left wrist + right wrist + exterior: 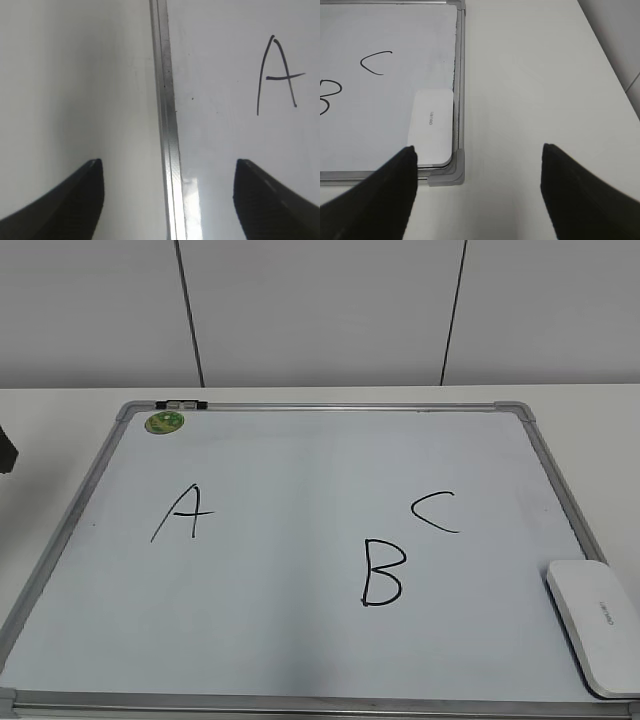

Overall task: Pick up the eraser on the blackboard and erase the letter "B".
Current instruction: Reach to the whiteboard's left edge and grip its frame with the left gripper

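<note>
The blackboard [300, 460] is a white board with a silver frame, lying flat on the table. The black letter "B" [383, 572] is drawn right of centre; part of it shows in the right wrist view [329, 96]. The white eraser [597, 624] lies on the board's near right corner, also in the right wrist view [431, 127]. My right gripper [478, 165] is open and empty, above the table just off that corner. My left gripper [169, 172] is open and empty, over the board's left frame edge [166, 115]. Only a sliver of the left gripper shows in the exterior view.
A black "A" [181, 512] and a black "C" [435, 511] are also on the board, with a round green sticker [165, 422] at its far left corner. White table [540, 90] surrounds the board. A wall stands behind.
</note>
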Controlling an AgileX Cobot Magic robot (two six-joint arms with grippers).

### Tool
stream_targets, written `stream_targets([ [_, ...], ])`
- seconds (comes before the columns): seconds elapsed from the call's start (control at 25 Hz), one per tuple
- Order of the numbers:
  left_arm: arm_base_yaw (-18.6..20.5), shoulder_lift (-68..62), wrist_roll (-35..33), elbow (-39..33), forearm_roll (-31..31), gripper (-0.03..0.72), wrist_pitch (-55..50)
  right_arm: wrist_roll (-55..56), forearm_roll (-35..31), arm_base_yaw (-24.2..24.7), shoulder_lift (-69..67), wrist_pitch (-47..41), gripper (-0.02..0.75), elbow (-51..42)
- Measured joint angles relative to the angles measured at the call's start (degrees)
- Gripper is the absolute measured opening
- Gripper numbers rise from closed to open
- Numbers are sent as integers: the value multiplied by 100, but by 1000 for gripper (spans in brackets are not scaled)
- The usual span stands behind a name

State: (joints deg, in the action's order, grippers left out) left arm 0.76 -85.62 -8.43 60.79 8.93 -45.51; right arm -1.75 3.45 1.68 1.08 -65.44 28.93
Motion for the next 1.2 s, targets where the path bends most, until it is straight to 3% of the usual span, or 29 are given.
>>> stream_targets([
  [0.4, 0, -1349, -126, 755, 20, 559, -192, 0, 0, 0, 0, 0, 591, 0],
  [0.84, 0, -2369, -211, 1362, 113, 474, -343, 0, 0, 0, 0, 0, 591, 0],
  [1.0, 0, -2556, -292, 1400, 177, 405, -336, 0, 0, 0, 0, 0, 591, 0],
  [1.2, 0, -2732, -453, 1413, 313, 379, -274, 0, 0, 0, 0, 0, 591, 0],
])
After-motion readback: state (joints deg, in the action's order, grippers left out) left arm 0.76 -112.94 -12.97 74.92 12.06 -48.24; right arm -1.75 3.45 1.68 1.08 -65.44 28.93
